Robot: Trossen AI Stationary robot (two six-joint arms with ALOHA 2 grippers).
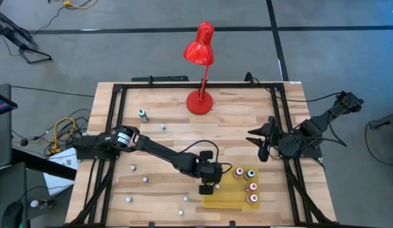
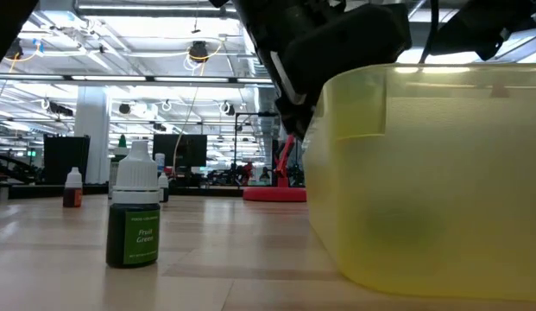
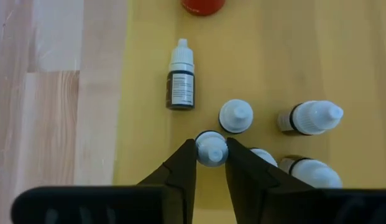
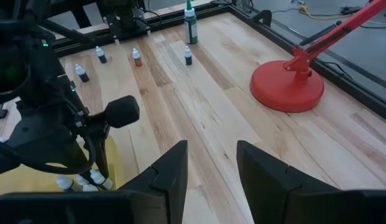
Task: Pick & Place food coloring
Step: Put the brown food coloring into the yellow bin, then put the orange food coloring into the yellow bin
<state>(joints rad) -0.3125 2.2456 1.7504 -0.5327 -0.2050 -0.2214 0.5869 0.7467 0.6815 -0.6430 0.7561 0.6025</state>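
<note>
In the left wrist view my left gripper (image 3: 211, 163) is over the yellow tray (image 3: 143, 37), shut on the pale cap of one food coloring bottle (image 3: 211, 148). Other bottles stand beside it in the tray (image 3: 235, 116) (image 3: 311, 118), and one dark bottle (image 3: 180, 84) lies on its side. From above, my left gripper (image 1: 207, 185) is at the tray's left edge (image 1: 215, 201). My right gripper (image 1: 262, 140) waits open at the table's right, with nothing between its fingers (image 4: 211, 165). My left gripper pinches the bottle's pale cap (image 3: 211, 153) between its two fingertips, one on each side. The fingers slant down from the table's left side. The bottle stands upright under them. Its body and foot are hidden below the cap, so whether it rests on the tray does not show.
A red desk lamp (image 1: 200, 101) stands at the far middle. A green bottle (image 1: 143, 114) stands at the far left, and several more small bottles dot the near left of the table (image 1: 145, 179). A black frame (image 1: 183, 85) runs around the table.
</note>
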